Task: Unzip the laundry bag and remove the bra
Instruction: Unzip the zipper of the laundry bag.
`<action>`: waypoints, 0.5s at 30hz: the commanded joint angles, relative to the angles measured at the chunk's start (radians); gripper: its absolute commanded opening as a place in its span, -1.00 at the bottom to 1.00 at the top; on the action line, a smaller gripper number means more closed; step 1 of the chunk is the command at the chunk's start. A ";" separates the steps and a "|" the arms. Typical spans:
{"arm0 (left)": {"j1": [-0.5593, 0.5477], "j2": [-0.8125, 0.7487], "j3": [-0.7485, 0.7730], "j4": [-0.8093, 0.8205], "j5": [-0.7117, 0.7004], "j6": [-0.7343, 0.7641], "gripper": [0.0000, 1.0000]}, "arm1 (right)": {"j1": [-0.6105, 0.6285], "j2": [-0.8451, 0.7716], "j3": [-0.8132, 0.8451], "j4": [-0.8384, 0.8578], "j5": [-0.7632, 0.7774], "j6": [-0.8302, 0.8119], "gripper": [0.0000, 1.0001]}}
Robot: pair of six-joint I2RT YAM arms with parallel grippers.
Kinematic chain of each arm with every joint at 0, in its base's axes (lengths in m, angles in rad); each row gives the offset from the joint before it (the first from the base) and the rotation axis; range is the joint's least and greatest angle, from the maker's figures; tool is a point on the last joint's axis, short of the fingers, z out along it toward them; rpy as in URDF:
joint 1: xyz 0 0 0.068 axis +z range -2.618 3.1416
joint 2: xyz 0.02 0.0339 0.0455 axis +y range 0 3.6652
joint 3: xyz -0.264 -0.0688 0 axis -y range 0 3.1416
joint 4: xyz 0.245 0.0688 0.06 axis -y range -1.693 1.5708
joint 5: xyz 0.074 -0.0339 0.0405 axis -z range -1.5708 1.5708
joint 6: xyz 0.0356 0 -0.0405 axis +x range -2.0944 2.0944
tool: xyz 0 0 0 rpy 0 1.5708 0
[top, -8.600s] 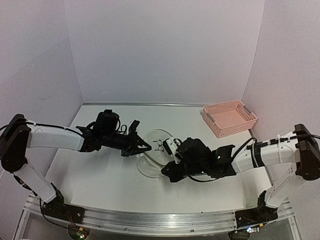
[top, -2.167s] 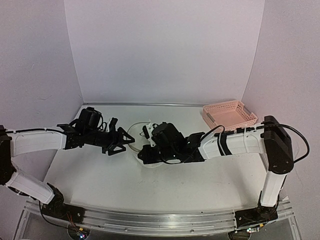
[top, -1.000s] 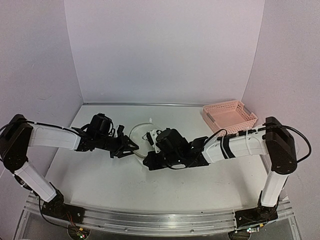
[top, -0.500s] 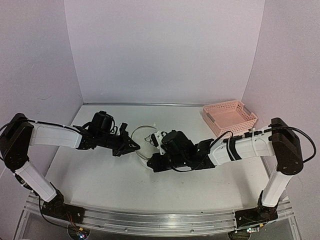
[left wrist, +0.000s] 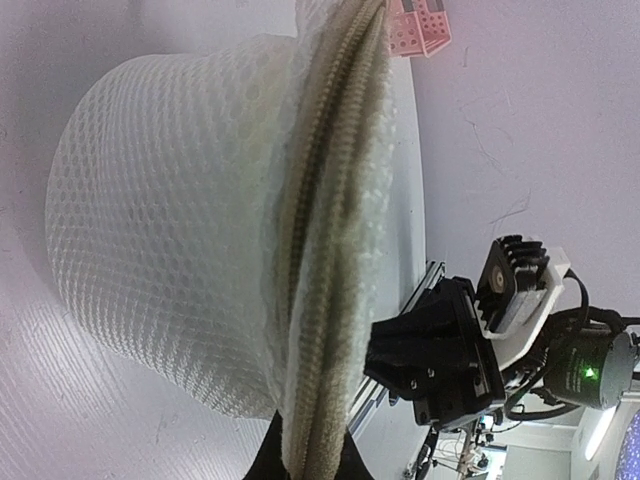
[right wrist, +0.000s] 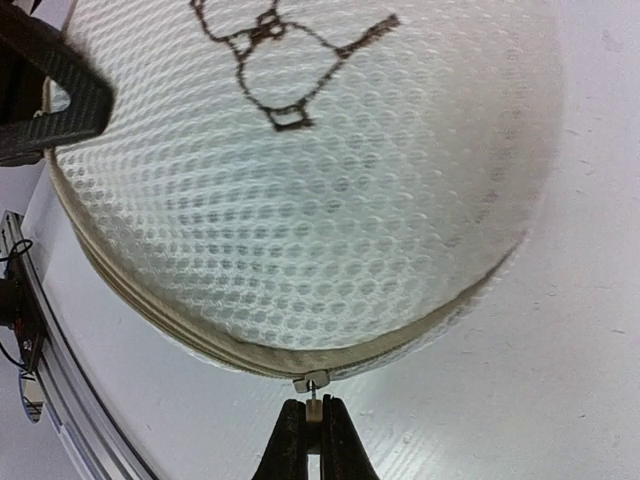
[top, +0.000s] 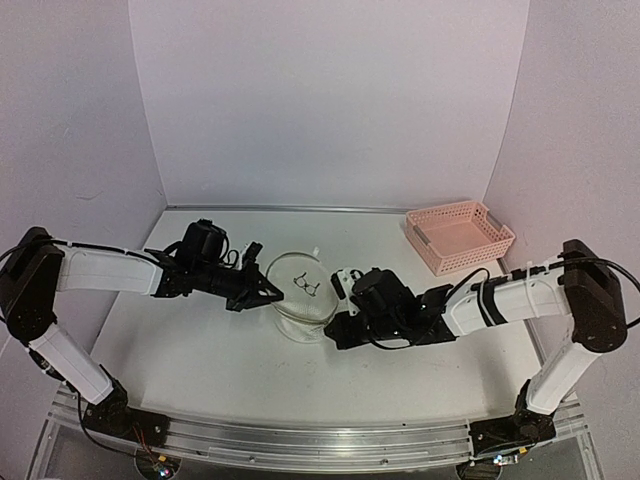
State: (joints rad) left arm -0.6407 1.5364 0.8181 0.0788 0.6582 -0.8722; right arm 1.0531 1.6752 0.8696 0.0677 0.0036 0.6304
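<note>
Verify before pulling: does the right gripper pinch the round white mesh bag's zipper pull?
Yes, the right gripper is closed on the small metal zipper pull.

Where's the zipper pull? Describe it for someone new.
At the middle of the table lies the round white mesh laundry bag. Follow its beige zipper seam to the zipper pull: a tiny silvery tab, the only thing pinched in the right gripper.

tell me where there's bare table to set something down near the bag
Widest bare patch: the front strip of table, between the laundry bag and the arm bases. Also bare: the back strip between bag and rear wall, left of the pink basket. Crowded: the centre, where the left gripper clamps the bag's seam and the right gripper pinches the zipper pull.
</note>
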 commanded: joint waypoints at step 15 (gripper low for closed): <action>-0.004 -0.030 0.221 -0.246 0.050 0.266 -1.00 | -0.032 -0.168 -0.099 0.013 0.029 -0.173 -1.00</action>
State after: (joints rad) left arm -0.6437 1.5219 0.9516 -0.1081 0.7048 -0.6830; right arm 0.9855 1.5425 0.7799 0.0650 0.0334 0.4744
